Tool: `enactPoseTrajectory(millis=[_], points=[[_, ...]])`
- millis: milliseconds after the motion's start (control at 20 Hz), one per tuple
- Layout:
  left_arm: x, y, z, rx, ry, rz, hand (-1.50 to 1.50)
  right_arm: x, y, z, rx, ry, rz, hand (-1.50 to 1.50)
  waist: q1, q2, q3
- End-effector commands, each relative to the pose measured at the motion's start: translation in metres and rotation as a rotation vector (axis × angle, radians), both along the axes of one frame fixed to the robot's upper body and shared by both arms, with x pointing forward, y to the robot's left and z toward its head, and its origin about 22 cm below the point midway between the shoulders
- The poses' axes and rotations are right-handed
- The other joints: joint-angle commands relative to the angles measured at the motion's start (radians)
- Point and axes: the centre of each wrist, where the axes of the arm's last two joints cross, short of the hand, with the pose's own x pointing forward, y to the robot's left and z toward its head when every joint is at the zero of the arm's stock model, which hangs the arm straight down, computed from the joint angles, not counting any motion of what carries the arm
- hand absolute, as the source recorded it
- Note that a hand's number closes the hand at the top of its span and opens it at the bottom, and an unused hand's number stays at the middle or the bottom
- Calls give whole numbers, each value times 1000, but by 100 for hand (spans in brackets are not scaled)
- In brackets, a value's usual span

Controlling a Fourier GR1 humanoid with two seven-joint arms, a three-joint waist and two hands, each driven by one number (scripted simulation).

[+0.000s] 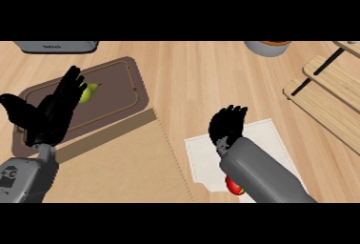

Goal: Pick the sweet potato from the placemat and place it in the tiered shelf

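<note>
Two black hands show over the wooden worktop. The right hand hangs above the white placemat, fingers pointing away from the robot and a little bent, and I cannot see anything held in it. The left hand rests open near the left side, fingers up, holding nothing. A red and yellow thing peeks out from under the right forearm, lying on the near part of the placemat. It does not look much like a sweet potato, but it is the only thing on the placemat, so I think it is the one to pick up. Most of it is hidden by the arm. The tiered shelf stands at the right side, with light wooden boards and thin black legs, well apart from the red thing. So I think the job has hardly begun: the thing is not yet picked up, and it must be grabbed, lifted, carried to the right and set on a shelf board. The hand is past the thing, so it would need to come back toward the robot first. On the left lies a brown tray with a green fruit on it. A grey box sits at the far left, and a grey pot sits at the far edge. A darker tan sheet lies between the tray and the placemat.
</note>
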Motion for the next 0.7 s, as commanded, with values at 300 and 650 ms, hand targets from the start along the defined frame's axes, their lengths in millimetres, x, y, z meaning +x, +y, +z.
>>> enactPoseTrajectory(millis=[300, 650], points=[[-7, 14, 19, -5, -11, -15, 0, -11, -28, -30, -122, 31, -25, 150, 9, 3, 4], [-7, 15, 7, -5, 2, -17, 0, -7, -20, -39, -103, -72, 81, 150, 12, 6, 4]])
